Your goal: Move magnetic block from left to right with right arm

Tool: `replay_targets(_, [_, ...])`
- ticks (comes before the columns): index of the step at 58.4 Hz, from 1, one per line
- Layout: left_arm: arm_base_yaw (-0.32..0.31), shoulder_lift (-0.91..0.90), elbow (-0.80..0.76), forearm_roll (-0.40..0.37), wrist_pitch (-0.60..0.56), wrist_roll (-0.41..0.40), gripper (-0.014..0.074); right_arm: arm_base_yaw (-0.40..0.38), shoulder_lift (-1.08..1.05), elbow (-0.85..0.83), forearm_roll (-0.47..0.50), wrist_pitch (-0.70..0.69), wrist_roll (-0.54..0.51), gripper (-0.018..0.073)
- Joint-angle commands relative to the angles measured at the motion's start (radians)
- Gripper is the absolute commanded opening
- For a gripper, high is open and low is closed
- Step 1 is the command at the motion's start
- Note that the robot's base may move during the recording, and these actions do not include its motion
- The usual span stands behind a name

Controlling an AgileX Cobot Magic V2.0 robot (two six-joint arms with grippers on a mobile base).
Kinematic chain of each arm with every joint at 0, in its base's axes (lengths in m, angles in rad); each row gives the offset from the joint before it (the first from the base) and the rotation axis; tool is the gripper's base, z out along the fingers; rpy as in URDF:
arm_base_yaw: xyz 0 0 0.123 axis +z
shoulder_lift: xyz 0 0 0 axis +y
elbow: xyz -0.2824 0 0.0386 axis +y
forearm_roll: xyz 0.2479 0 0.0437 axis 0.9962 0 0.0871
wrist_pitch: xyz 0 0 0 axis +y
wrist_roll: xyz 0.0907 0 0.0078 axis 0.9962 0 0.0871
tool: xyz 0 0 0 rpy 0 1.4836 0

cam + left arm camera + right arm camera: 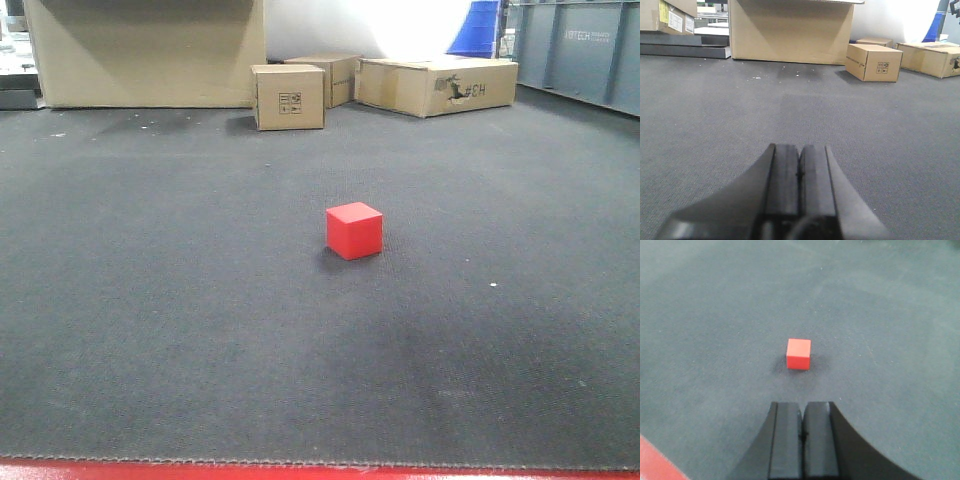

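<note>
Red against dark grey: the block [354, 230] sits alone on the carpet [160, 300], resting flat with one corner turned toward my front camera, and nothing touches it. In the front view it lies near the middle of the floor, slightly right of centre, well short of the cardboard at the back. From the right wrist I see the same block [798, 354] ahead of the right gripper [802, 432], almost straight in line with it, with a clear strip of carpet between the fingertips and the cube. That gripper's jaws are pressed together, pad against pad, holding nothing. The left gripper [800, 172] reads the same on its own camera: jaws closed tight with only a thin seam between the pads, empty, hanging low over bare carpet, and no block shows in that view. Neither arm appears in the front view. Along the back I count a small box [289, 97] with printed marks standing by itself, a second small box [335, 76] just behind it, a long flat box [437, 85] with a torn hole to their right, and a big box [145, 50] at the far left. A grey bin [575, 50] lines the right edge, with something blue [476, 28] beside it. A red strip [300, 470] runs along the carpet's near edge.
</note>
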Motion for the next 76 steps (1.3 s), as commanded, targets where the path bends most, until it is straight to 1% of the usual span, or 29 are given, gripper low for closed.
replay_targets(1, [0.001, -0.009, 0.007, -0.005, -0.091, -0.007, -0.0126, -0.004, -0.058, -0.011, -0.003, -0.079, -0.007, 0.0071])
replay_targets(9, [0.001, -0.009, 0.007, -0.005, -0.091, -0.007, -0.0126, -0.004, -0.094, -0.007, -0.003, -0.075, -0.007, 0.0069])
replay_targets(33, [0.001, -0.009, 0.007, -0.005, -0.091, -0.007, -0.0126, -0.004, -0.094, -0.006, -0.003, -0.083, -0.007, 0.0069])
replay_targets(40, [0.001, -0.009, 0.007, -0.005, -0.091, -0.007, -0.0126, -0.020, -0.110, -0.006, -0.038, -0.074, -0.007, 0.0069])
replay_targets(43, [0.001, -0.009, 0.007, -0.005, -0.091, -0.007, -0.0126, -0.044, -0.130, -0.004, -0.060, -0.062, -0.007, 0.0069])
replay_targets(46, [0.001, -0.009, 0.007, -0.005, -0.091, -0.007, -0.0126, -0.087, -0.164, 0.011, -0.073, -0.059, -0.007, 0.0069])
replay_targets(56, [0.001, -0.009, 0.007, -0.005, -0.091, -0.007, -0.0126, -0.282, -0.306, 0.111, -0.079, -0.065, -0.008, 0.0069])
replay_targets(64, [0.001, -0.009, 0.007, -0.005, -0.091, -0.007, -0.0126, -0.442, -0.447, 0.258, -0.091, -0.102, -0.008, 0.0069])
replay_targets(70, [0.001, -0.009, 0.007, -0.005, -0.091, -0.007, -0.0126, -0.513, -0.528, 0.363, -0.088, -0.164, -0.008, 0.0069])
replay_targets(76, [0.001, -0.009, 0.007, -0.005, -0.091, -0.007, -0.0126, -0.553, -0.582, 0.460, -0.085, -0.229, -0.008, 0.0069])
